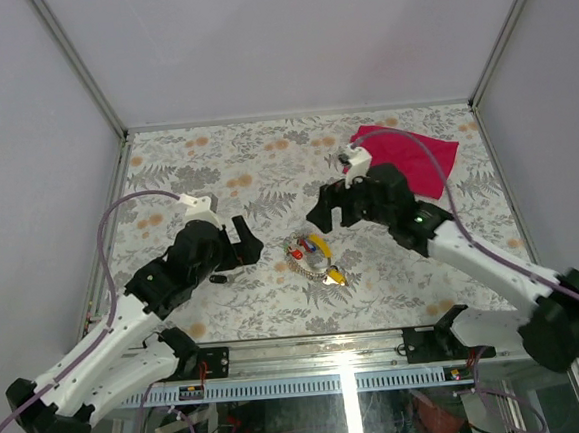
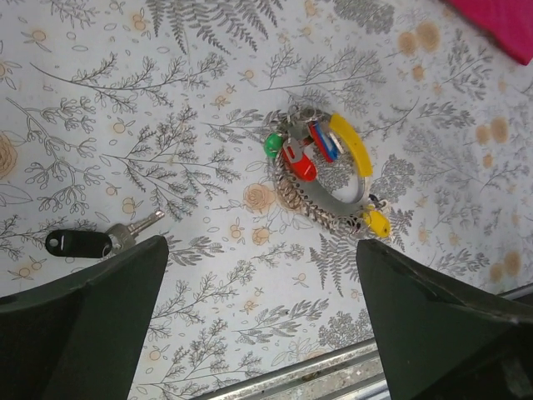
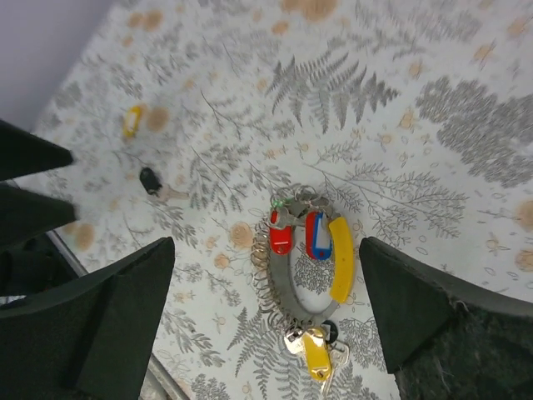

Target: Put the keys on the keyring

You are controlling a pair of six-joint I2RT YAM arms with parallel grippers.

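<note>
Hands are both gaping wide, with nothing between the fingers. The left hand (image 1: 243, 242) is hanging to the left of the keyring (image 1: 311, 256), and the right hand (image 1: 326, 210) is hanging just behind it. Neither is touching it.

The keyring is lying near the middle of the surface (image 1: 266, 168), between the two hands, with its chain-like strand curling along one side. A red tag (image 2: 301, 163), a green tag (image 2: 272, 146) and a blue tag (image 2: 325, 142) are bunching together on it beside a long yellow tag (image 2: 350, 143). Whether each is threaded on or only resting there is hard to make out.

A black key (image 2: 80, 243) is lying loose, well apart from the keyring and close to the left hand; from above, the arm is nearly covering it. A small yellow piece (image 3: 132, 119) is showing only in the right wrist view, too small to identify. A cloth (image 1: 417, 154) is lying at the far right, with the right arm crossing over part of it.
</note>
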